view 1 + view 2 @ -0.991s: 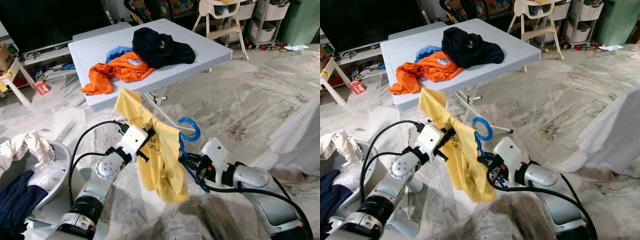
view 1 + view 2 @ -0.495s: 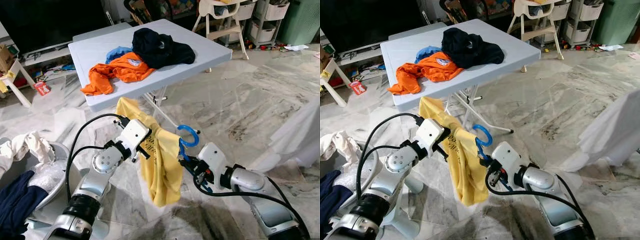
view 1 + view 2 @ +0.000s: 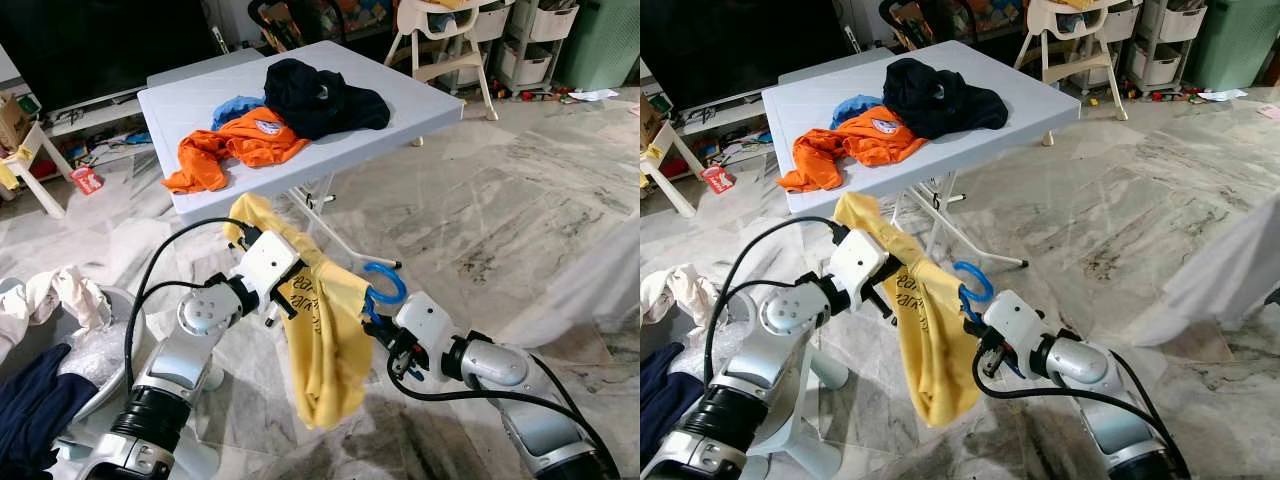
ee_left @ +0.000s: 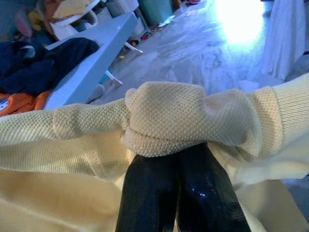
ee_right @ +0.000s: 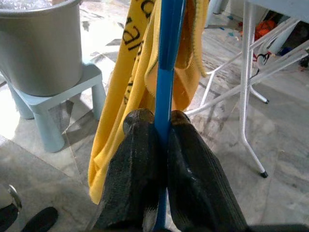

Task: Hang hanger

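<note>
A yellow shirt [image 3: 318, 340] hangs in the air in front of the white table, draped over a blue plastic hanger [image 3: 385, 285] whose hook curls up beside it. My left gripper [image 3: 290, 285] is shut on a bunched fold of the yellow shirt [image 4: 164, 116], holding its upper part. My right gripper [image 3: 385, 340] is shut on the hanger's blue bar [image 5: 166, 72], just to the right of the cloth. The shirt's lower end dangles free above the floor.
The white folding table [image 3: 190, 110] behind carries an orange shirt [image 3: 235, 140], a blue garment and a dark navy one [image 3: 320, 95]. A grey laundry basket [image 3: 110, 340] with clothes stands at the left. White cloth [image 3: 600, 270] hangs down to the marble floor at the right.
Both grippers keep their hold. The hanger and shirt have shifted slightly, the shirt's top edge pulled tauter between the two grippers and hanging a little lower.
</note>
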`<state>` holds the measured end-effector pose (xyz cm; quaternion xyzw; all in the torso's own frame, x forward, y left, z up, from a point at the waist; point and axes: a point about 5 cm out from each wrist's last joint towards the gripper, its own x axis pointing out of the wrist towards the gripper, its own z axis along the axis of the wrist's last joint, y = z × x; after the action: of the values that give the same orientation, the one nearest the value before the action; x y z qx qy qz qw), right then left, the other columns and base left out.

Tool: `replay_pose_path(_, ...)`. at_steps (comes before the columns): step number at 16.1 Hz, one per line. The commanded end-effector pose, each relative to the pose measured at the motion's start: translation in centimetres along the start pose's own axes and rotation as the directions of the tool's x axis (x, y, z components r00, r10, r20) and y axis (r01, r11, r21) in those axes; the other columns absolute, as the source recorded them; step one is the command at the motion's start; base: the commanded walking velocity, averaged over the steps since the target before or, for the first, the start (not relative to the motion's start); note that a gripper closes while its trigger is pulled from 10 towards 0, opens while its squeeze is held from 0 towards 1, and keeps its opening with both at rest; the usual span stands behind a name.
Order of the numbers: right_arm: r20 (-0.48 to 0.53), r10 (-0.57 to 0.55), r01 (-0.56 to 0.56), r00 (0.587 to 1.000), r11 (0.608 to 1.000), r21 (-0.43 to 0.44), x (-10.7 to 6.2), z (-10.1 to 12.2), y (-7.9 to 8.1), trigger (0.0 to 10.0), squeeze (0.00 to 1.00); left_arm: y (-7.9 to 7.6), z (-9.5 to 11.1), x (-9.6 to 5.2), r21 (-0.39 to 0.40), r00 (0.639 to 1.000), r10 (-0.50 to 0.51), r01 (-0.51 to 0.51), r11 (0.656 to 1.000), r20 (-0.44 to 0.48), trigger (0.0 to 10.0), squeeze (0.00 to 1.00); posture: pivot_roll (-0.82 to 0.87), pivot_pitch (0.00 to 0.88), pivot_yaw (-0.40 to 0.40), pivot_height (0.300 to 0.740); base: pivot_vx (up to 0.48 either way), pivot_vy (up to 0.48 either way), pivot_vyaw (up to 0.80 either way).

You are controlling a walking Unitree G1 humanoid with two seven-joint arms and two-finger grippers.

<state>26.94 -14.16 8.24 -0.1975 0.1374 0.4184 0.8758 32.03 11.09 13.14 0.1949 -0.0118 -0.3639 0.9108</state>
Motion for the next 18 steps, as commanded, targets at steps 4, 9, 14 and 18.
replay_pose_path(4, -0.084, 0.04, -0.041, 0.996, 0.999, -0.007, 0.4, -1.8, 1.0, 0.0, 0.0, 0.6, 2.6, -0.2, 0.008, 0.998, -0.026, 0.026, 1.0, 0.053, 0.0, 0.0, -0.14, 0.004, 0.15, 0.74, 0.0, 0.0, 0.0)
replay_pose_path(9, -0.111, -0.007, 0.005, 0.994, 1.0, -0.014, 0.7, -2.3, 0.5, 0.0, 0.0, -0.6, 2.6, -0.6, -0.048, 0.986, -0.167, 0.166, 0.985, -0.004, 0.0, 0.0, -0.14, 0.004, 0.153, 0.74, 0.0, 0.0, 0.0)
replay_pose_path(14, -0.127, -0.086, 0.082, 0.988, 0.996, -0.034, 1.0, -2.4, -0.5, 0.0, 0.0, -2.1, 0.7, -2.1, -0.084, 0.95, -0.286, 0.277, 0.957, -0.123, 0.0, 0.0, -0.14, 0.01, 0.146, 0.74, 0.0, 0.0, 0.0)
replay_pose_path(18, -0.107, -0.001, -0.003, 0.994, 0.999, -0.041, 0.7, -2.3, 0.3, 0.0, 0.0, -0.4, 0.2, -1.9, -0.066, 0.966, -0.196, 0.188, 0.98, -0.167, 0.0, 0.0, -0.14, 0.012, 0.138, 0.74, 0.0, 0.0, 0.0)
